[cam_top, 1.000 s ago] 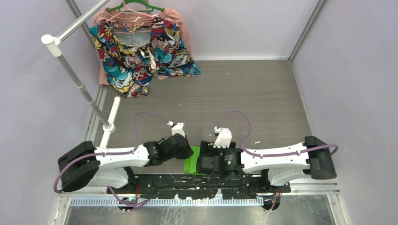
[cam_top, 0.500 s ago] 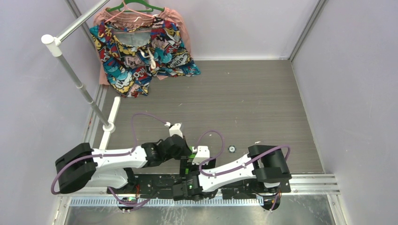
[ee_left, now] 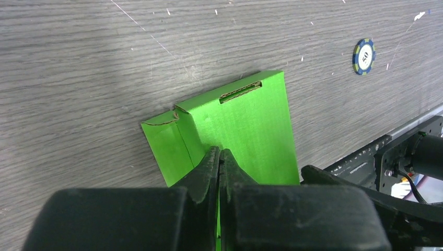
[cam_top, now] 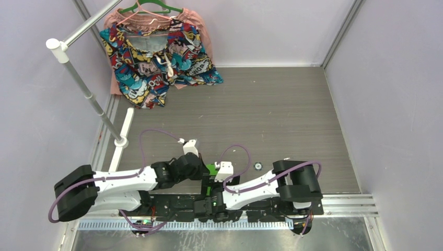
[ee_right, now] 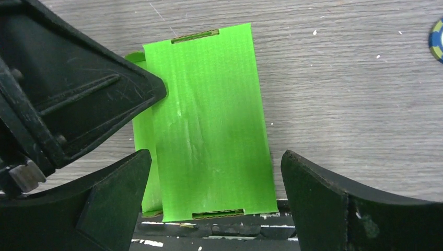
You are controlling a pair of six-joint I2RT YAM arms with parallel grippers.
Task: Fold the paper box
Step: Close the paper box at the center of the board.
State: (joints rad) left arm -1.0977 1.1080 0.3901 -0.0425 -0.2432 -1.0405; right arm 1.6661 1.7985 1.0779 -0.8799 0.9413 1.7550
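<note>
While lying flat at the near edge of the grey counter, hemmed in by both arms: the lime-green paper box, a flattened card sleeve with a slot at each short end. Pressed together with no gap, the fingers of the left tool, tips down at the crease between the wide top panel and a narrow side strip. Spread wide apart, the right tool, reaching over the box's near end, one finger overlapping the box's left edge in the wrist view, the other clear of its right edge, gripping nothing. Off to the box's right and apart from it, a blue-and-white poker chip. Well apart at the far left corner, a colourful patterned garment on a pink hanger, beside a white rail.
</note>
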